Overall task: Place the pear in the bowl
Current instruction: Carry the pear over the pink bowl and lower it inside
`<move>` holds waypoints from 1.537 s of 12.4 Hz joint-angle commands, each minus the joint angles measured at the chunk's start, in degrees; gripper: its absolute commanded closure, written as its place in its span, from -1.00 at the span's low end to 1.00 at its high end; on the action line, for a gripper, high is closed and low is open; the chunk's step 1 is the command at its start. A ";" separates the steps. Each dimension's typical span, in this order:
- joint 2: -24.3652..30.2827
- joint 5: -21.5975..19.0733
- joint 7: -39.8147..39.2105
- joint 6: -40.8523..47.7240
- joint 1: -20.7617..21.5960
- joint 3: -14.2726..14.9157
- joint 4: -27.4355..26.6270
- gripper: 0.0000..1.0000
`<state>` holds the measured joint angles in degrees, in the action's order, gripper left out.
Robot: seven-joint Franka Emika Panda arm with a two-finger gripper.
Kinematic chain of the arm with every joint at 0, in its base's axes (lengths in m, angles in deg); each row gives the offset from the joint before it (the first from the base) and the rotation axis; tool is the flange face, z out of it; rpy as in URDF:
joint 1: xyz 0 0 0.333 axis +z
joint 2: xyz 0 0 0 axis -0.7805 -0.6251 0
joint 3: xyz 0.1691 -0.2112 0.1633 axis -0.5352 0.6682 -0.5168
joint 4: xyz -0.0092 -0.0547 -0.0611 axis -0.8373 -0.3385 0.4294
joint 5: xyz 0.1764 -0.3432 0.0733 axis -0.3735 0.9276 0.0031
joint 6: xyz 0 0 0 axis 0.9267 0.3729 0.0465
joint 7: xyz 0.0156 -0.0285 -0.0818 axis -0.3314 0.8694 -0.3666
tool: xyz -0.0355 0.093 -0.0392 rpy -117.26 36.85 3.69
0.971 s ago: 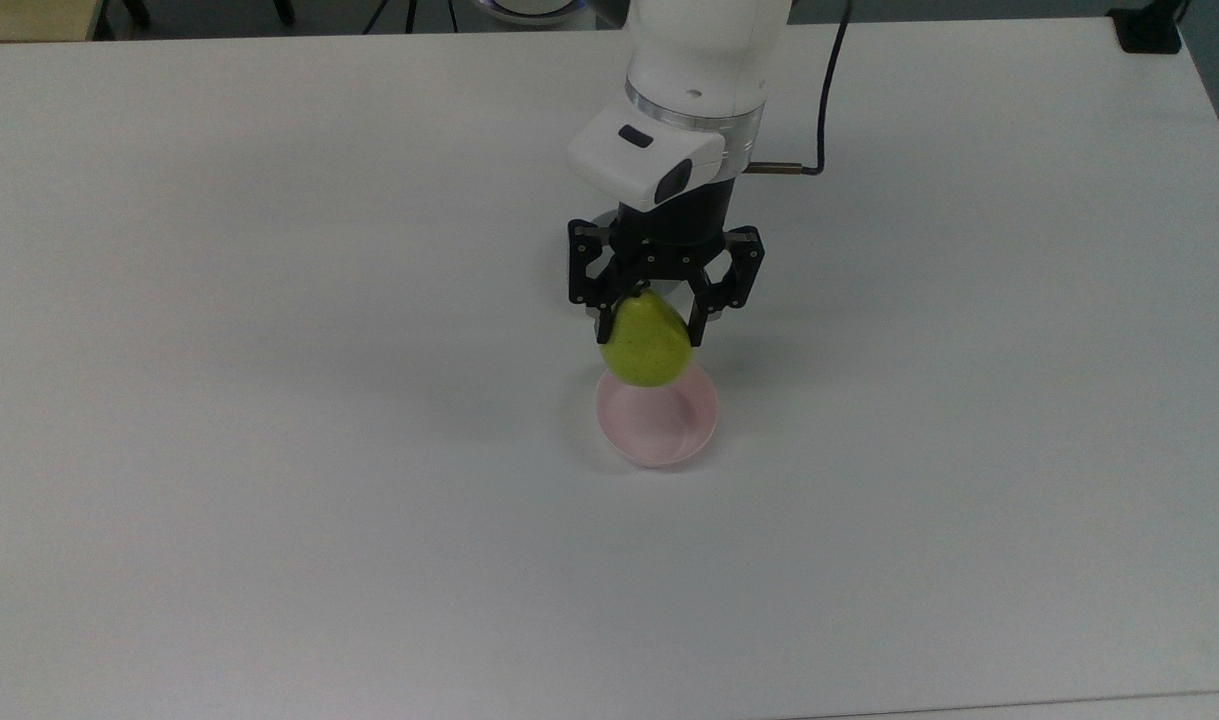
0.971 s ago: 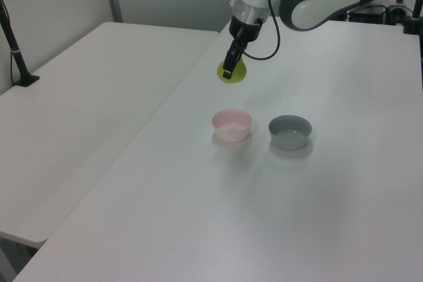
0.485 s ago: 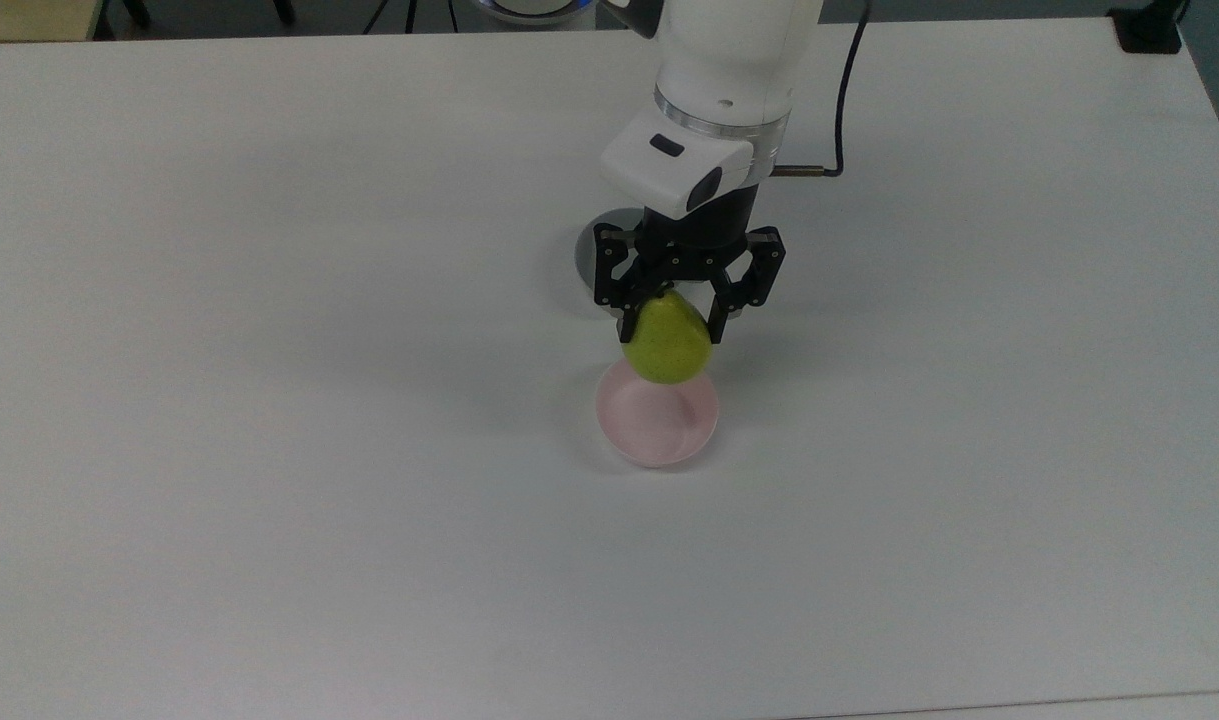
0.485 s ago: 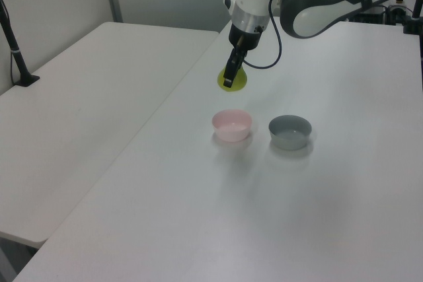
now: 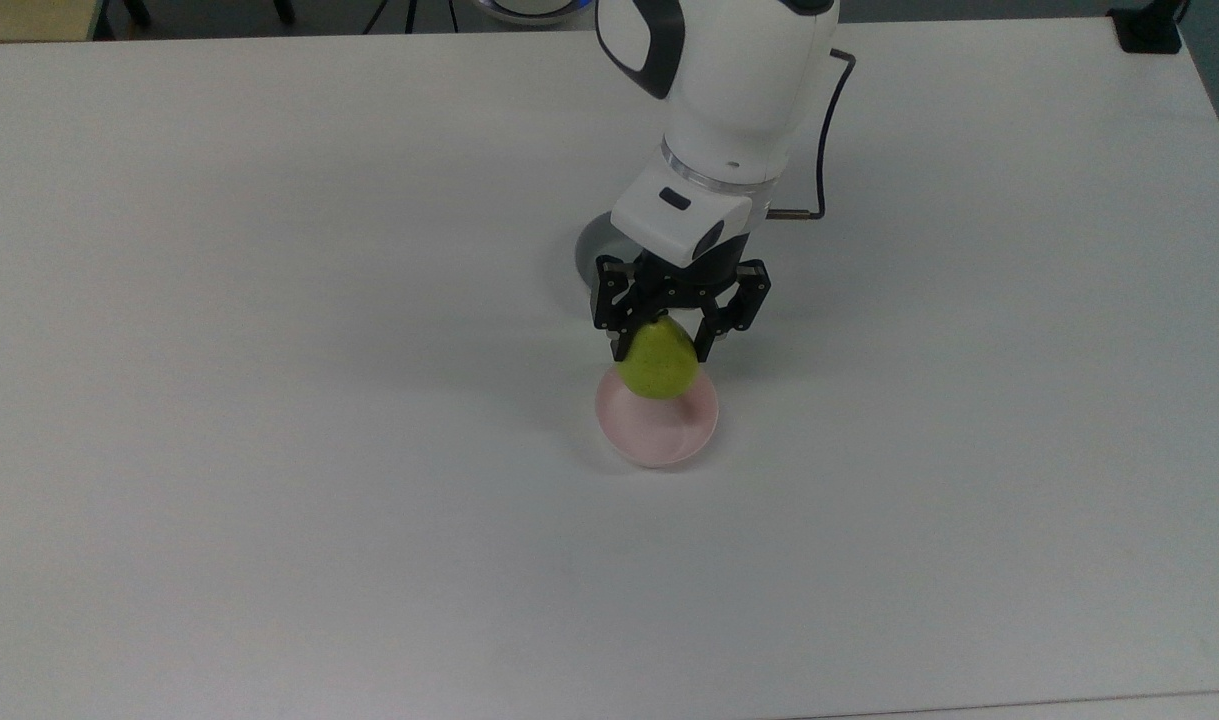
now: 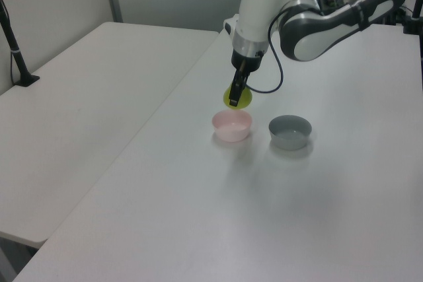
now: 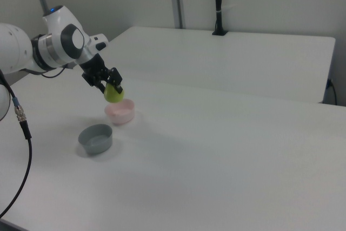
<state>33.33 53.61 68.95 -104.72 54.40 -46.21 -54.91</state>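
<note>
Lowered since a second ago: pincer (image 5: 664,345) (image 6: 235,96) (image 7: 108,84) with pear (image 5: 658,362) (image 6: 238,97) (image 7: 114,94), now just above the pink bowl (image 5: 659,425) (image 6: 232,125) (image 7: 120,112) rather than high over it. Pincer: black, two-fingered, clamped on the pear's upper sides, fruit hanging rounded end down over the bowl's far rim in the top view, not resting inside. Also listed: grey bowl (image 5: 596,243) (image 6: 289,131) (image 7: 95,138), empty, beside the pink one on the white surface (image 5: 269,400) (image 6: 218,216) (image 7: 227,160), partly behind the arm in the top view.
</note>
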 commanded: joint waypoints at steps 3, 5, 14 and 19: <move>-2.83 3.48 3.18 -7.06 0.07 0.38 -0.86 -0.07; -3.09 4.18 3.62 -7.25 0.07 0.38 -0.95 -0.08; -4.76 5.51 3.88 -7.25 0.07 0.47 -0.86 -0.17; -5.38 5.51 3.97 -7.34 -0.02 0.47 -0.86 -0.83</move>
<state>27.83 57.82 71.15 -110.49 54.32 -46.08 -55.21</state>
